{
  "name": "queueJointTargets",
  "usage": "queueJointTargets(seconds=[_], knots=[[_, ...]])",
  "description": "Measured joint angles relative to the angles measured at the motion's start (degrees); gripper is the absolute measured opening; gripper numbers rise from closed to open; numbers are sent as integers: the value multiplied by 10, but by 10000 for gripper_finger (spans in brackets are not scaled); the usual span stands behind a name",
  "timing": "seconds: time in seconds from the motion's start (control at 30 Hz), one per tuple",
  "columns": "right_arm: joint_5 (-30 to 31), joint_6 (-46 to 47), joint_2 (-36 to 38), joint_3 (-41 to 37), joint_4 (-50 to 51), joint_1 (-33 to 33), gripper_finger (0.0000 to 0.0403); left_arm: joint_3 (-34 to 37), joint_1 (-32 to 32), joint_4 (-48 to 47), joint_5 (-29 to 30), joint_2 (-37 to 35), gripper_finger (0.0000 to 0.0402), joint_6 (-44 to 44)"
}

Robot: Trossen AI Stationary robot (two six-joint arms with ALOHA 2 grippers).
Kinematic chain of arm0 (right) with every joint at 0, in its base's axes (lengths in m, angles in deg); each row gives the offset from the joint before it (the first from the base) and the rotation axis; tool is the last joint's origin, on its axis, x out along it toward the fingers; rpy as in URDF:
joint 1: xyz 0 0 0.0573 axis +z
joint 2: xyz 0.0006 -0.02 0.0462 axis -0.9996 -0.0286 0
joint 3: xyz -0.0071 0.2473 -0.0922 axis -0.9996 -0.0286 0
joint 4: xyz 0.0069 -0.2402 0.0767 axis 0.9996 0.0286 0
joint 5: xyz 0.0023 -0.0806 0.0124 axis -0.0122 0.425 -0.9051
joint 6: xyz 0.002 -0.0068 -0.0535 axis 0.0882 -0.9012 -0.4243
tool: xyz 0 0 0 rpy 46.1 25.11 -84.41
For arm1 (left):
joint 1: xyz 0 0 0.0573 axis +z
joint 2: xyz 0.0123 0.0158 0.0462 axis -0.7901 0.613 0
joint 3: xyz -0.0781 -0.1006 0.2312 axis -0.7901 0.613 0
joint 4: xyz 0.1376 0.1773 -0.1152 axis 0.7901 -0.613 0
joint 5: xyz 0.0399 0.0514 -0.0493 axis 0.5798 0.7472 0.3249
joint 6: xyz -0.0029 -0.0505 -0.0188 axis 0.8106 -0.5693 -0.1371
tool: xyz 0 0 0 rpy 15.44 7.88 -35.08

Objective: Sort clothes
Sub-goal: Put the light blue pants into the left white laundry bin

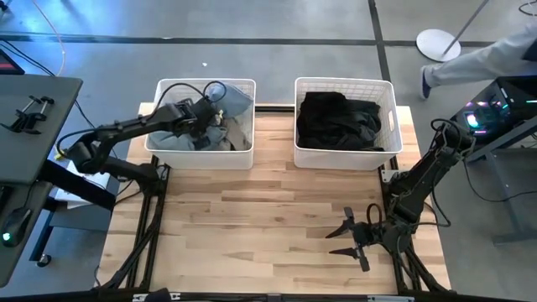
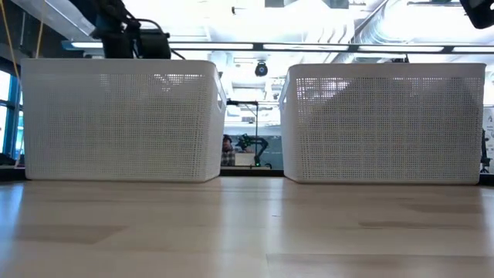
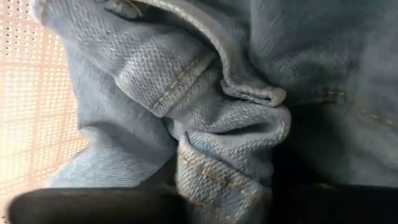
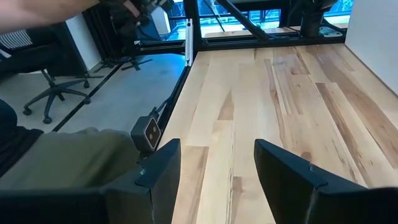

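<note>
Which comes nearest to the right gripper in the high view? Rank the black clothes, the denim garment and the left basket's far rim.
From the right gripper, low on the table's right side:
1. Black clothes, in the right basket straight beyond it.
2. Denim garment, in the left basket across the table.
3. Left basket's far rim, farthest, at the back left.

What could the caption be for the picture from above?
Left gripper reaches into the left basket of denim; right gripper waits open over the table.
</note>
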Motion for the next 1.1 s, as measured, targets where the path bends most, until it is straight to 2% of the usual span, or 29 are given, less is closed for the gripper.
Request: queueJointTargets(seconds=[0.13, 0.27, 0.33, 0.43, 0.57, 0.7, 0.77, 0.9, 1.1], knots=[[0, 3, 0, 0, 0, 0, 193, -63, -1, -61, -20, -7, 166, -26], [5, -6, 0, 0, 0, 0, 193, -166, -15, -159, -15, -13, 263, -77], [6, -10, 0, 0, 0, 0, 193, -217, -24, -198, -13, -12, 291, -97], [7, -16, 0, 0, 0, 0, 193, -273, -36, -172, -8, -16, 305, -113], [15, -16, 0, 0, 0, -1, 193, -282, -42, -17, -43, -16, 300, -100], [15, -16, 0, 0, 0, -1, 193, -235, -38, 181, -123, 3, 280, -74], [18, -16, 0, 0, 0, -1, 193, -211, -35, 229, -127, 29, 262, -62], [20, -8, 0, 0, 0, -1, 193, -197, -28, 224, -91, 104, 206, -58], [32, -11, 0, 0, 0, -1, 193, -198, -11, 160, -79, 221, 89, -71]])
